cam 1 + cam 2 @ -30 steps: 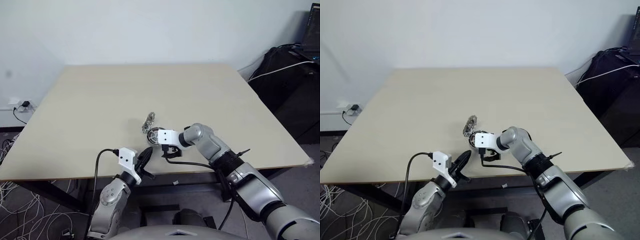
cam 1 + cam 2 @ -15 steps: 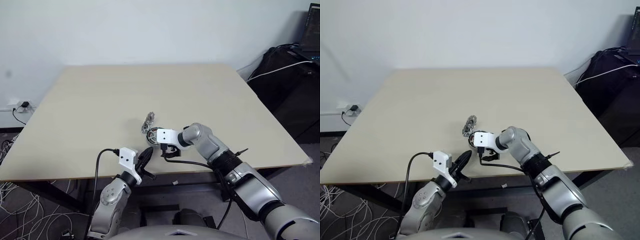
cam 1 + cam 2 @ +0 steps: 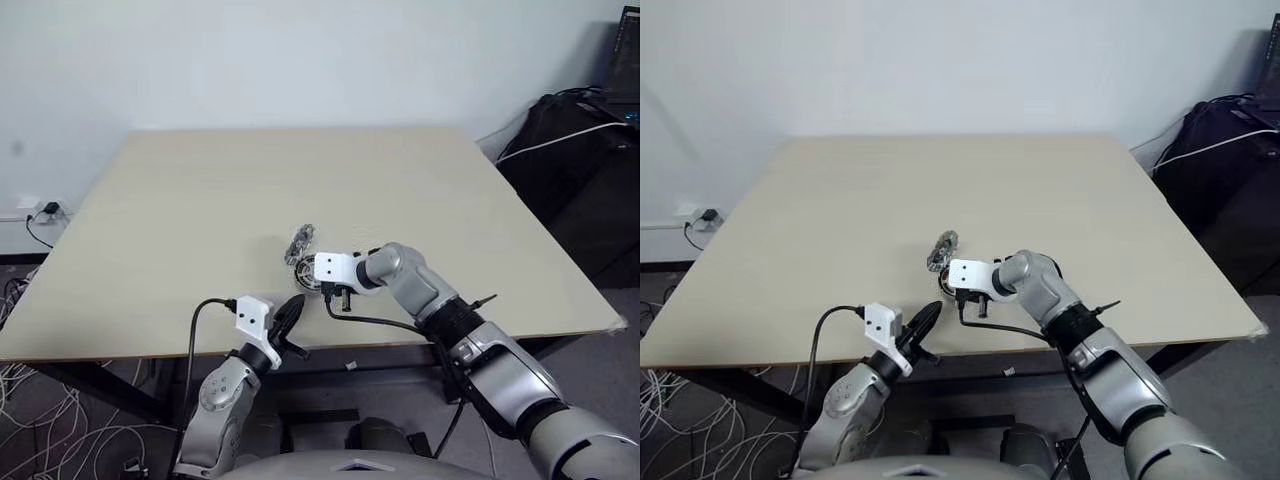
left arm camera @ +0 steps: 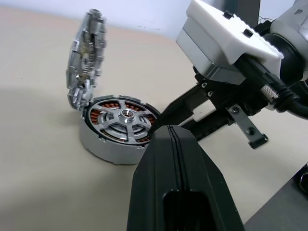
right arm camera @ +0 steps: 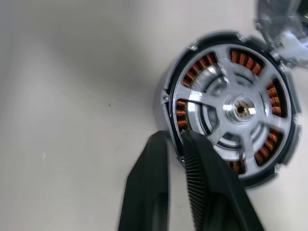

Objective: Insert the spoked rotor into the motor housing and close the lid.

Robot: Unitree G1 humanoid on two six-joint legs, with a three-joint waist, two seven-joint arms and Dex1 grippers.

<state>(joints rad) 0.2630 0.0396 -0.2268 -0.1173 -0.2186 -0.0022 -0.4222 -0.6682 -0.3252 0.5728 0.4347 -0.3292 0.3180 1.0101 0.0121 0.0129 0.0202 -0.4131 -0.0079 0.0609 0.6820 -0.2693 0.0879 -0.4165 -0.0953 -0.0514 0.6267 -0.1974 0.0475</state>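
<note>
The round silver motor housing (image 5: 169, 103) sits on the table near its front edge. The spoked rotor (image 5: 239, 109) lies inside it, ringed by copper windings. Its hinged lid (image 4: 86, 67) stands open and upright at the far side. My right gripper (image 5: 175, 139) comes down at the housing's near rim. One finger is outside the wall and one is over the rotor's edge, shut on the rim. My left gripper (image 4: 171, 132) is shut and empty. It hovers level at the table's front edge, short of the housing and pointing toward it.
The beige table (image 3: 200, 200) spreads wide to the left, right and behind the housing. A black cable (image 3: 385, 322) trails from my right wrist along the front edge. Black bags and cables (image 3: 585, 150) stand off the table's right side.
My right gripper's fingers have closed from wide apart onto the housing's rim, the hand staying in place. The left arm has not moved, but the lid has shifted slightly to the right.
</note>
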